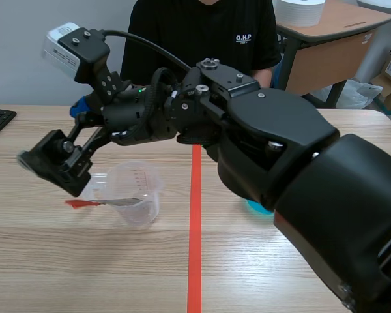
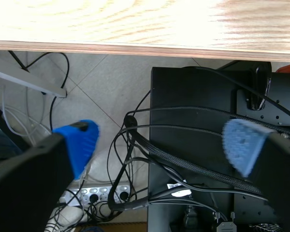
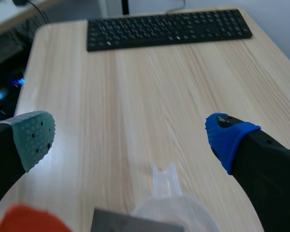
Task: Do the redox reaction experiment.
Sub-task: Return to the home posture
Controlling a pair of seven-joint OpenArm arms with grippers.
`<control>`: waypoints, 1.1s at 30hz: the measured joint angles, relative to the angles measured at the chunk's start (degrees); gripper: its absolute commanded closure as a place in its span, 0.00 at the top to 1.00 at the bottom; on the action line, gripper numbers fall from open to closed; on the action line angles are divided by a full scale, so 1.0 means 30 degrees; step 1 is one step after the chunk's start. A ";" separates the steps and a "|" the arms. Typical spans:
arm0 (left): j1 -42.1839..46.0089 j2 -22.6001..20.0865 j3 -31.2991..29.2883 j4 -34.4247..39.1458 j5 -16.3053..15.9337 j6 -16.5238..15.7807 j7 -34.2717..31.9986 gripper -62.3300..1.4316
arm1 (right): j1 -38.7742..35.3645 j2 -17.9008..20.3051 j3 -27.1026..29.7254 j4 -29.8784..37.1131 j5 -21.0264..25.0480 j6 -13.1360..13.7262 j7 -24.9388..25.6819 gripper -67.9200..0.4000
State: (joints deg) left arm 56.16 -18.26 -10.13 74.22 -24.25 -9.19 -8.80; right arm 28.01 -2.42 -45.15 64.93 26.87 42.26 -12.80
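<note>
A clear plastic beaker (image 1: 133, 192) stands on the table left of the red tape line. A small spatula (image 1: 104, 203) with a red handle and grey blade lies across its rim. My right gripper (image 1: 51, 135) hangs open just above and left of the beaker, pointing toward the keyboard. In the right wrist view the beaker (image 3: 174, 212) and the spatula's red handle (image 3: 24, 220) sit under my right gripper (image 3: 130, 140), with nothing between the fingers. My left gripper (image 2: 162, 145) is open, off the table's edge, over the floor and a black computer case (image 2: 208, 145).
A black keyboard (image 3: 169, 29) lies at the table's left end. A person in a black shirt (image 1: 202, 32) sits across the table. A teal object (image 1: 257, 207) shows partly under my right arm. Cables (image 2: 130, 159) run across the floor below the table edge (image 2: 135, 48).
</note>
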 measured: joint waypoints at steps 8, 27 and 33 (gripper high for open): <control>0.0000 0.0000 0.0000 0.0000 0.0000 0.0000 0.0007 1.00 | -0.0029 -0.0299 -0.0699 0.0175 0.0918 0.0000 0.0022 1.00; -0.0750 -0.0430 -0.0007 0.0073 0.1115 -0.0685 -0.0452 1.00 | -0.3614 0.8524 0.2047 0.7053 0.0852 -0.2820 0.3570 1.00; -0.0670 -0.1355 -0.1515 0.1217 0.1231 -0.1195 -0.0430 1.00 | -0.6681 1.2386 0.3118 1.0338 0.0867 -0.3366 0.4546 1.00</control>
State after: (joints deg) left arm 54.15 -22.33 -14.68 77.87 -20.56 -12.78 -10.09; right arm 7.97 34.74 -35.79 95.94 29.47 32.16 0.84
